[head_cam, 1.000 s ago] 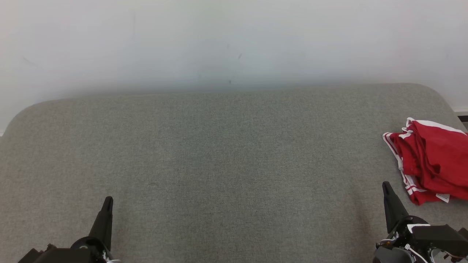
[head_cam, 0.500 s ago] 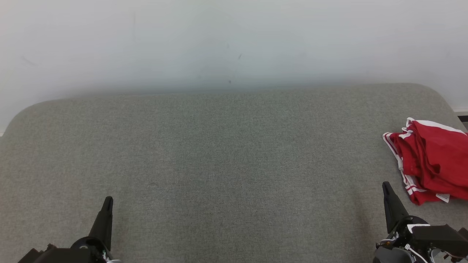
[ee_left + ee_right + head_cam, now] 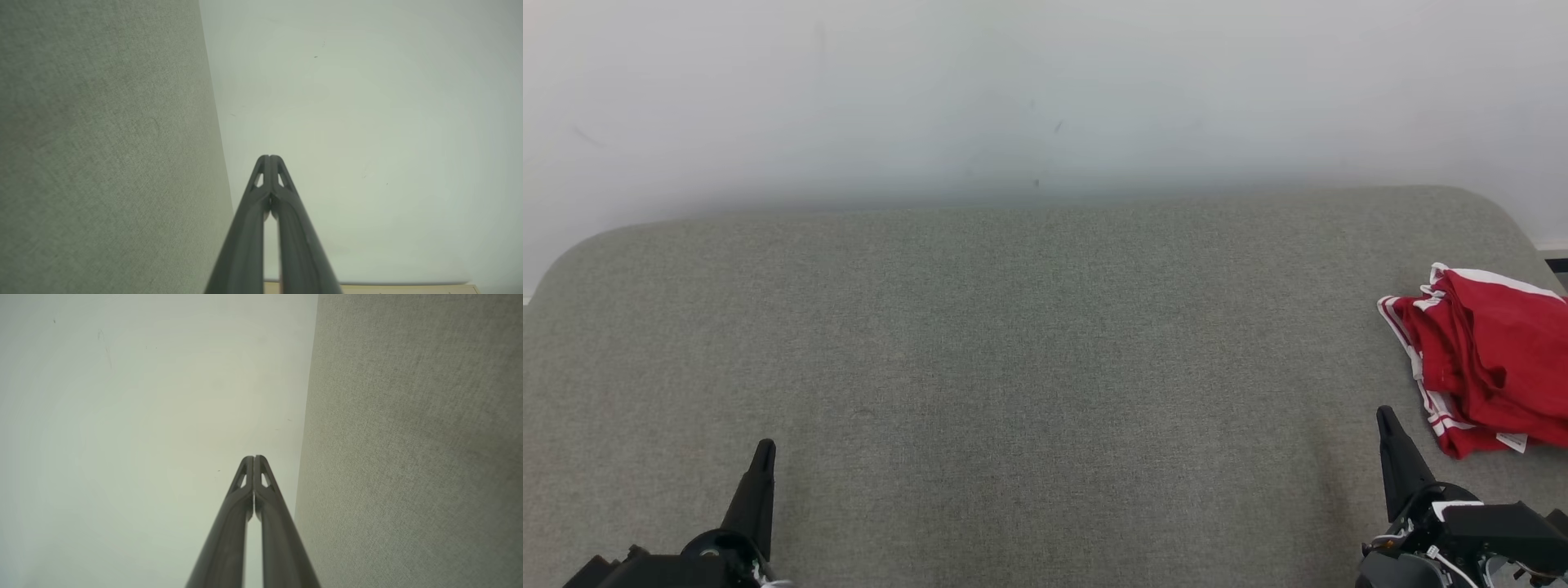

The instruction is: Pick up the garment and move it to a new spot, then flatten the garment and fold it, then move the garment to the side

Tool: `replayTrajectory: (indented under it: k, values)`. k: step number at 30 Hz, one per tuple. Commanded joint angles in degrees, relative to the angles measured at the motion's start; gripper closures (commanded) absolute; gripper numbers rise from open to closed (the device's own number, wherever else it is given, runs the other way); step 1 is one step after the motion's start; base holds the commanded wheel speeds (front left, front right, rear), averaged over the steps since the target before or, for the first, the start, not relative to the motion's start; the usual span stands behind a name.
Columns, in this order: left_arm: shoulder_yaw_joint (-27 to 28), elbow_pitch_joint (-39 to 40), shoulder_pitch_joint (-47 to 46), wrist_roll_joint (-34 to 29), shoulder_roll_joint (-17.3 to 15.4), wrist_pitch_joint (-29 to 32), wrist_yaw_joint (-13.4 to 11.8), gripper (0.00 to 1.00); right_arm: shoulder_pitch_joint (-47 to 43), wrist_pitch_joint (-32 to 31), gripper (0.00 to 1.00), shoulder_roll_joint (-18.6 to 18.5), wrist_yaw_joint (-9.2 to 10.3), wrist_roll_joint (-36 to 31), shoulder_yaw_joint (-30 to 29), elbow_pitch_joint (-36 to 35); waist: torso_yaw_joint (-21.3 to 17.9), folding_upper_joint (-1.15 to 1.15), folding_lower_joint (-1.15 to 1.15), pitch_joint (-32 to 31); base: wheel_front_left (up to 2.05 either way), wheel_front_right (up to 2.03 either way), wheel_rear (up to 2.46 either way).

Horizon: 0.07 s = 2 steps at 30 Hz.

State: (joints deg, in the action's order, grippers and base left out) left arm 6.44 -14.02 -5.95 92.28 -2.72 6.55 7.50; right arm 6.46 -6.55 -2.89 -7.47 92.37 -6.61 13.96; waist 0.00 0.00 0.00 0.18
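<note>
Red garment (image 3: 1490,359) crumpled on grey cushion (image 3: 1013,367), cut off at frame edge; left gripper (image 3: 764,447) and right gripper (image 3: 1383,413) pinched together, empty.

garment (image 3: 1486,359): we see its right part cut off by the frame's right edge.
white tag (image 3: 1512,442): too small for us to read.
left gripper (image 3: 765,449): base cut off by the bottom edge, lower left.
right gripper (image 3: 1383,412): base cut off at the lower right.
grey cushion (image 3: 1013,367): runs past the left, right and bottom edges.
beige strip (image 3: 367,289): cut off by the left wrist view's bottom edge; we cannot tell what it is.
</note>
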Motion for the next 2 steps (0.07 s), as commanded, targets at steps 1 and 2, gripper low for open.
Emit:
replayTrajectory:
  k: [1,2]
  values:
    - [0.2,-0.1,-0.6,0.3,-0.3,0.2,0.1,1.0,-0.5,-0.2,1.0,0.1,-0.04,0.1,-0.1,-0.1,0.0,0.0,0.0,0.0,0.0,0.0,0.0]
    - [0.2,-0.1,-0.6,0.3,-0.3,0.2,0.1,1.0,-0.5,-0.2,1.0,0.1,-0.04,0.1,-0.1,-0.1,0.0,0.0,0.0,0.0,0.0,0.0,0.0]
